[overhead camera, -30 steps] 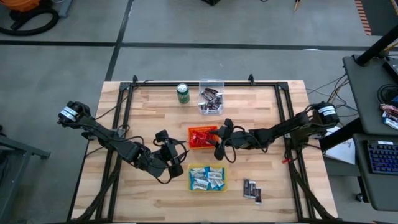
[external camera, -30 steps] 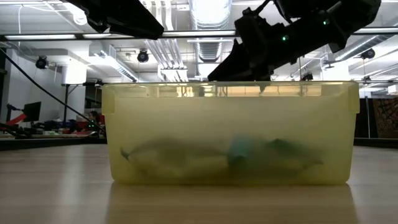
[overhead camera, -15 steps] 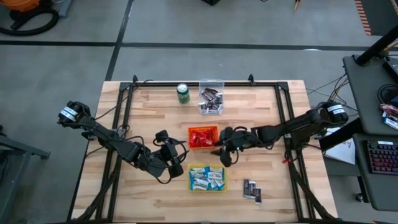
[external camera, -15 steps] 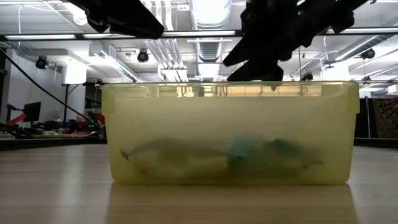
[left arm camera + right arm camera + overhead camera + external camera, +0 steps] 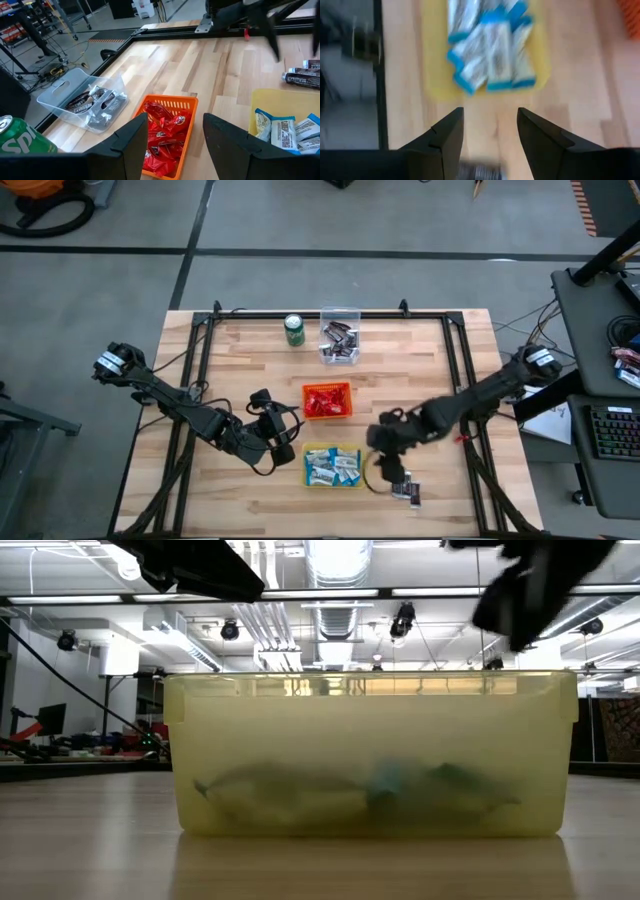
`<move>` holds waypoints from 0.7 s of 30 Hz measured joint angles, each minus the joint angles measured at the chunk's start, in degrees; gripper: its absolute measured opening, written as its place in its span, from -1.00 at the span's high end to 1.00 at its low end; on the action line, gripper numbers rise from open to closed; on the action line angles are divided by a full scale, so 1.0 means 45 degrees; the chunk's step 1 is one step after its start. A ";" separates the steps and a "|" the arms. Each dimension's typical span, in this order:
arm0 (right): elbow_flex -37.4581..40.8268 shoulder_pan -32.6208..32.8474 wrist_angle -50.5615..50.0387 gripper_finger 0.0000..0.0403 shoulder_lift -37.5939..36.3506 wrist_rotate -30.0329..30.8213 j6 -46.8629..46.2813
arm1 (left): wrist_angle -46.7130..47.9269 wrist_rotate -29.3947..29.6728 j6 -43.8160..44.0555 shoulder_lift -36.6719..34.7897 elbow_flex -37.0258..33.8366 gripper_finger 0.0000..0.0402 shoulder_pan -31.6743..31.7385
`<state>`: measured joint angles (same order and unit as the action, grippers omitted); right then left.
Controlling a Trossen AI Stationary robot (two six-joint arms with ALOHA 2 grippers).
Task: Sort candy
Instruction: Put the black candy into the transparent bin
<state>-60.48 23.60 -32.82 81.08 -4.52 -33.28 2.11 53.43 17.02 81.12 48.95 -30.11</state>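
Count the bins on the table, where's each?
3. Clear bin at the table's far edge beside the green can; orange bin mid-table; yellow bin nearer the front. Nothing suggests a hidden fourth.

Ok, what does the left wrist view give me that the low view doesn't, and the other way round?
Left wrist only: the orange bin of red candy, the clear bin of dark bars, the green can, two loose dark bars on the table, and the left gripper open and empty.

Low only: the yellow bin's side wall, its contents blurred, and the ceiling lights behind.

Both: the yellow bin and the wooden table.
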 joint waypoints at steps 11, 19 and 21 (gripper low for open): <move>0.0202 0.3861 -0.2283 0.15 0.0121 0.1851 0.1641 | -0.0051 0.0000 -0.0006 0.0000 0.0000 0.13 0.0000; 0.0357 0.5103 -0.2253 0.15 0.0271 0.3983 0.2574 | -0.1109 -0.0010 -0.0725 0.0000 0.0000 0.13 0.0000; 0.0391 0.5093 -0.2312 0.15 0.0520 0.3974 0.3006 | -0.1460 -0.0010 -0.1067 0.0000 0.0000 0.13 0.0000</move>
<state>-58.72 46.52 -43.22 83.42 13.37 -19.76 -4.46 53.39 12.21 81.12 48.95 -30.11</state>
